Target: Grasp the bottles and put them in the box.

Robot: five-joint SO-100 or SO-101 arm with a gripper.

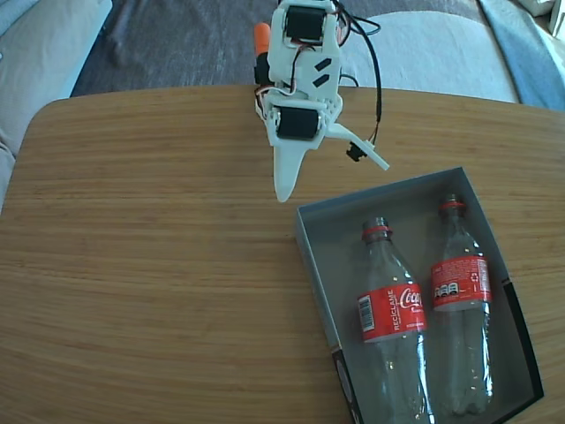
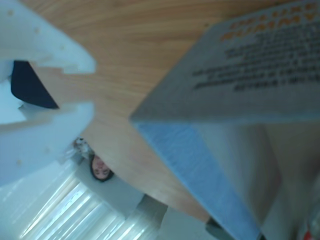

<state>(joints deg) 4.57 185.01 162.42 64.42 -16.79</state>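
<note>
Both clear Coca-Cola bottles lie side by side inside the grey-blue box (image 1: 311, 252), necks toward the arm. The left bottle (image 1: 393, 311) shows its logo; the right bottle (image 1: 462, 287) shows the label's small print. My white gripper (image 1: 331, 177) hangs over the bare table just beyond the box's far left corner. It is open and empty, one finger pointing down and the other splayed out to the right. In the wrist view, white gripper parts (image 2: 45, 125) fill the left and the box's printed outer wall (image 2: 260, 70) and corner loom blurred on the right.
The round-cornered wooden table (image 1: 150, 265) stretches bare to the left of the box. Grey and pale cushions or a sofa (image 1: 424, 49) lie behind the arm's base. A person (image 2: 101, 169) shows far off in the wrist view.
</note>
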